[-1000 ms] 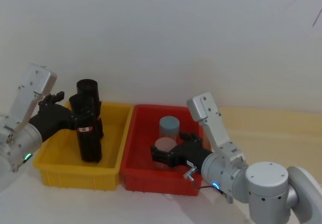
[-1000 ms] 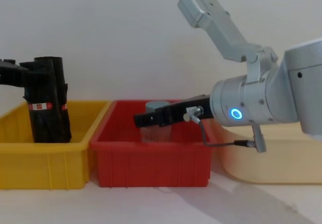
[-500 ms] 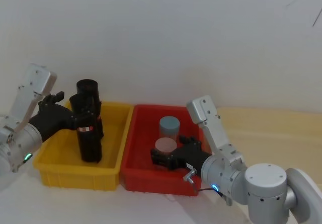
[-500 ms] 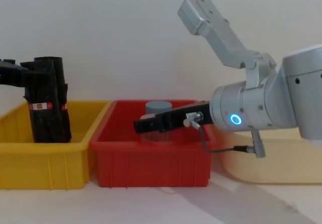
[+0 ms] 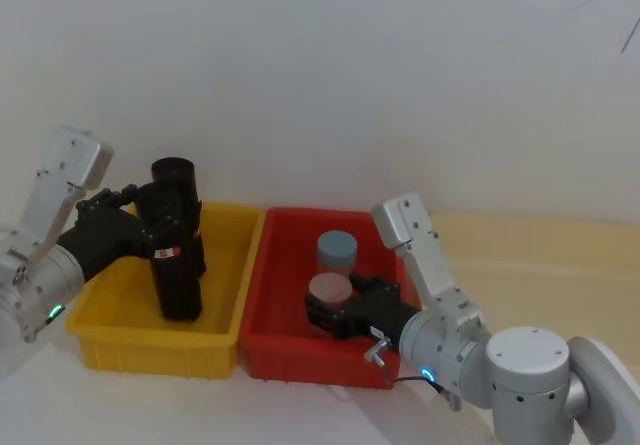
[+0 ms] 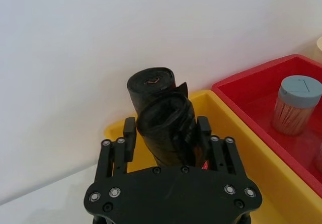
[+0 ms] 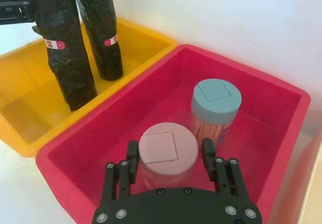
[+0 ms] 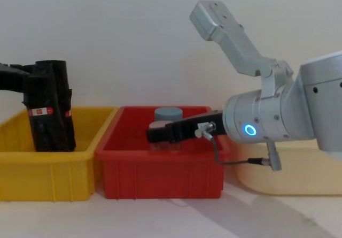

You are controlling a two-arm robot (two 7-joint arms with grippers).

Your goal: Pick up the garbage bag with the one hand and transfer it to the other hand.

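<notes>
The left gripper (image 6: 166,127), on the arm with the green light, is clenched around the upper part of the black garbage bag (image 5: 176,283). The bag's lower end sits inside a yellow bin (image 5: 150,351). A second roll (image 5: 177,177) stands just beyond the fingertips. Further right, the right gripper (image 7: 170,148) is released above a red bin (image 5: 290,353). Its fingers flank a pink-lidded jar (image 5: 328,287), with a blue-lidded jar (image 5: 337,248) just ahead.

Yellow bin (image 5: 150,350), red bin (image 5: 300,360), two jars (image 5: 337,247)
</notes>
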